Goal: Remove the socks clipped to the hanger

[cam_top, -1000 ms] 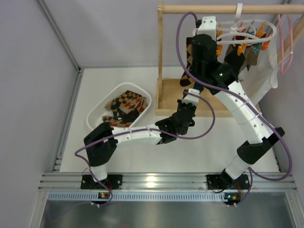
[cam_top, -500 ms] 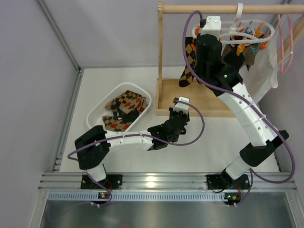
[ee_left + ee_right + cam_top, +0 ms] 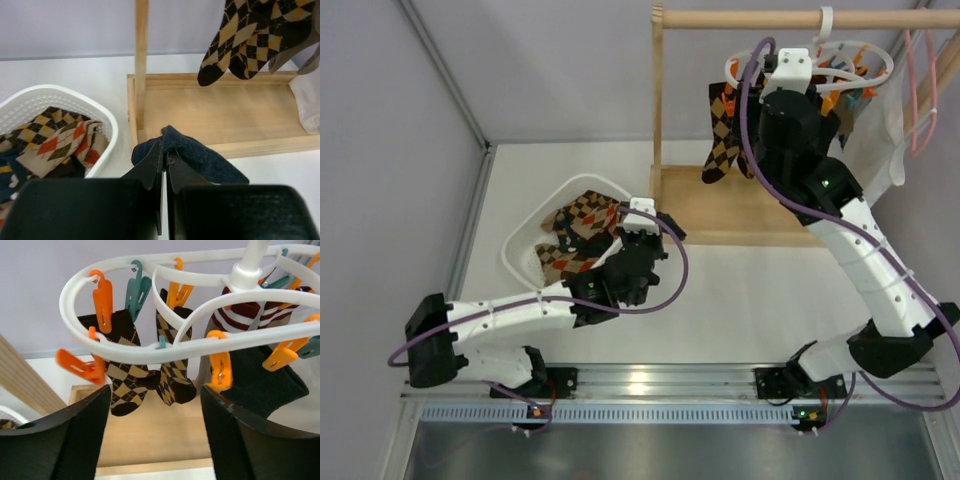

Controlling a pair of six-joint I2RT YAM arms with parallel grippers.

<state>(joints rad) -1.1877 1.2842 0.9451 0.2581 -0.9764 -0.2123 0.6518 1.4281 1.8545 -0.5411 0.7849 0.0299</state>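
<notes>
2 jobs to mind at once.

On the left: left gripper (image 3: 164,150) pinched tight on a dark navy knitted sock (image 3: 200,159), just right of the white perforated plastic basket (image 3: 107,127), near the left corner of the pale wooden rack base (image 3: 225,110). Swing further left until well over the basket, above the tan argyle socks (image 3: 60,142) lying inside, and only then release. Avoid letting go here: likely to drape the cloth over the rim or drop it on the table.

On the right: right gripper (image 3: 156,392) spread wide and holding nothing, just beneath the white plastic oval-ring hanger (image 3: 150,357), up at the far right under the round wooden rail (image 3: 770,18). Choose 1 sock only; the brown-and-black argyle sock (image 3: 122,385) below the orange clothespin (image 3: 102,302) at the ring's left end looks the easiest. Rise around the cloth and close just under the peg, never on peg or ring. Pull straight down, gently, to keep the hanger from swinging or unhooking. Leave the red-and-white striped sock (image 3: 250,315) further right for a later pass.
</notes>
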